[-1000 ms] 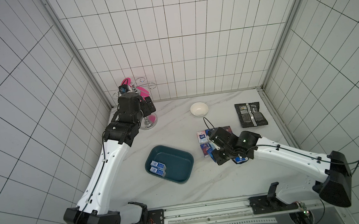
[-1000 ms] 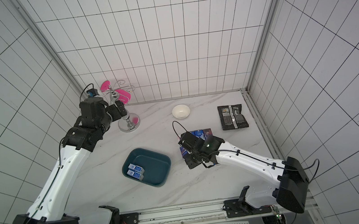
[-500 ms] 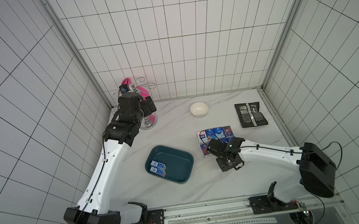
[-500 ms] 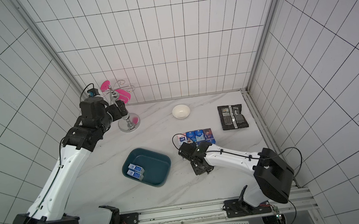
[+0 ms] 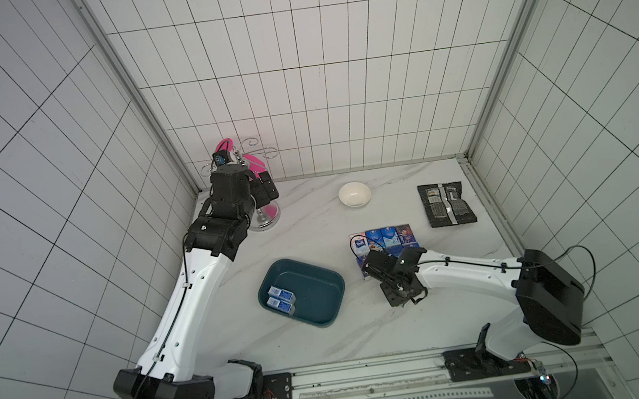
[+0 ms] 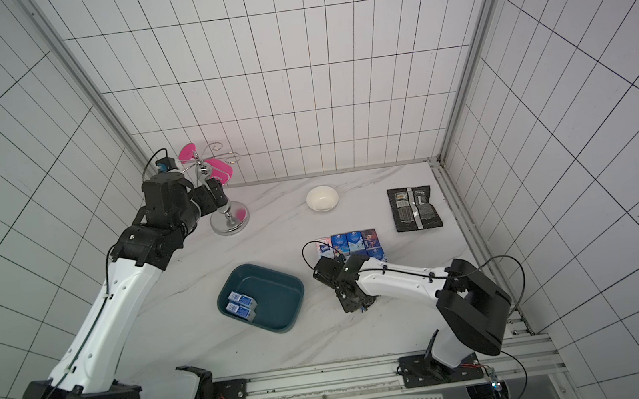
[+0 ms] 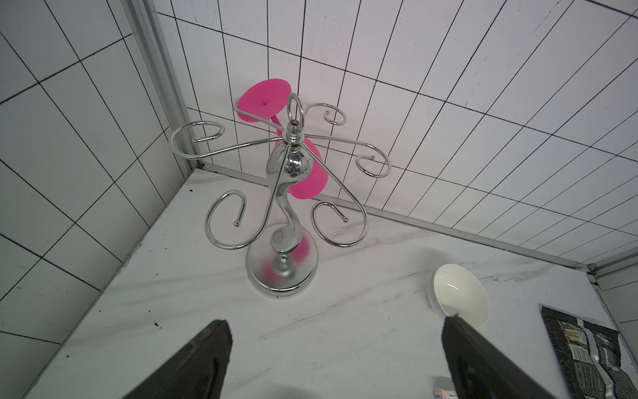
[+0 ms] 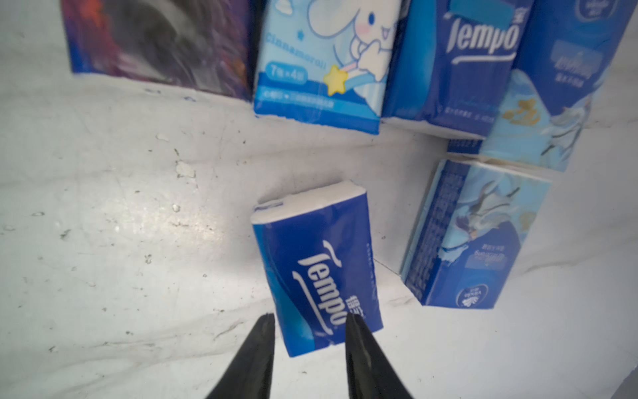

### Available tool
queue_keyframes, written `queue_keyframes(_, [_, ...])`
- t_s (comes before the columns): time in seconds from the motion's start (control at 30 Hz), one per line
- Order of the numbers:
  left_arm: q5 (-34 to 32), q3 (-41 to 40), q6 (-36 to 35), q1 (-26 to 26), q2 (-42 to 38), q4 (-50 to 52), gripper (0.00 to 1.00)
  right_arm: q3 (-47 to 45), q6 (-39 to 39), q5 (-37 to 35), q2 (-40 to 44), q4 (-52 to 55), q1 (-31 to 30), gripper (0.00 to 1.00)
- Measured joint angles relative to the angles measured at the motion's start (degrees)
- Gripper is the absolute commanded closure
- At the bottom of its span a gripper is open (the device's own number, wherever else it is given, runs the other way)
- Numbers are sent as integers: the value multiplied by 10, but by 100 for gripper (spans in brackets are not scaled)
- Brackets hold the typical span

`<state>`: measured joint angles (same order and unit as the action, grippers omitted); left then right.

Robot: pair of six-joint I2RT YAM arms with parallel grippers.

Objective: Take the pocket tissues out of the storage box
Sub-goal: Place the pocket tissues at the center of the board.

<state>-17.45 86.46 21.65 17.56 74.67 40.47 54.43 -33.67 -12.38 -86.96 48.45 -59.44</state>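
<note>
Right jaws have parted; blue pack (image 8: 317,269) lies just beyond their tips.

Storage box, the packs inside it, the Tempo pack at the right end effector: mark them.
storage box (image 5: 315,289): a top view, bare floor.
packs inside (image 5: 281,294): a top view, farther pack's top.
Tempo pack (image 8: 317,269): right wrist view, printed face.

Two pocket tissues (image 5: 281,294) in teal storage box (image 5: 320,299)

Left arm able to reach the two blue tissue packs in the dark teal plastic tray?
Probably yes: left gripper open by the chrome stand, nothing over the dark teal plastic tray, two blue tissue packs at its left end, right arm off to the side.
</note>
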Motion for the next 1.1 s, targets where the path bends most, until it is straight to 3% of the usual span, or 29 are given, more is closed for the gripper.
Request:
queue_keyframes(0.4, [0, 0, 0, 0, 0, 0, 2, -2, 5, 114, 4, -106, -6, 75])
queue_keyframes(1.1, [-1, 2, 0, 5, 0, 0, 2, -60, -4, 93, -18, -155, 43, 76])
